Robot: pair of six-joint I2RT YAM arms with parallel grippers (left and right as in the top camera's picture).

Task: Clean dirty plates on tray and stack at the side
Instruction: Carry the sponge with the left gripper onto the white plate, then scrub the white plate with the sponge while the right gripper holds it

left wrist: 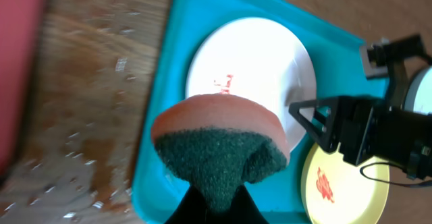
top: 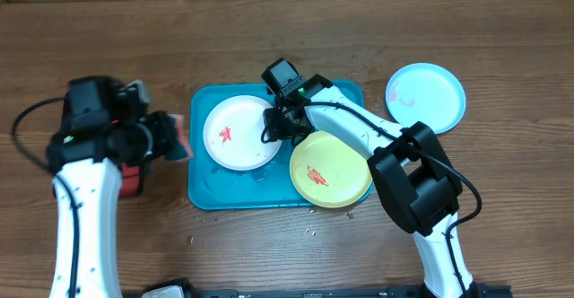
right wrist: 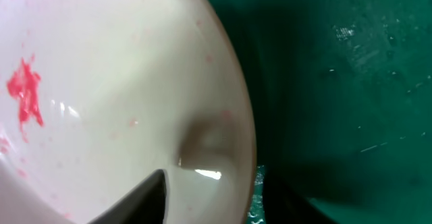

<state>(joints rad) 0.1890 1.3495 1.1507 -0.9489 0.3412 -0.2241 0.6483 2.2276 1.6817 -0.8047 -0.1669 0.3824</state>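
Wooden tabletop (top: 502, 29) underlies everything. The right gripper (top: 273, 127) straddles the white plate (top: 238, 141) rim inside the turquoise tray (top: 202, 186); its grip is hidden. Left of the tray, the left gripper (top: 170, 138) pinches an orange-green sponge (left wrist: 219, 140). The yellow-green plate (top: 332, 168) overlaps the tray's right edge.

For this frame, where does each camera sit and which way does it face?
Overhead: above the table, looking straight down at the tray; left arm and right arm show.
Left wrist: behind the left gripper, facing the white plate past its sponge.
Right wrist: tight on that plate's rim; two dark fingertips show.
Shared: both wrist views show the white plate's red smear.
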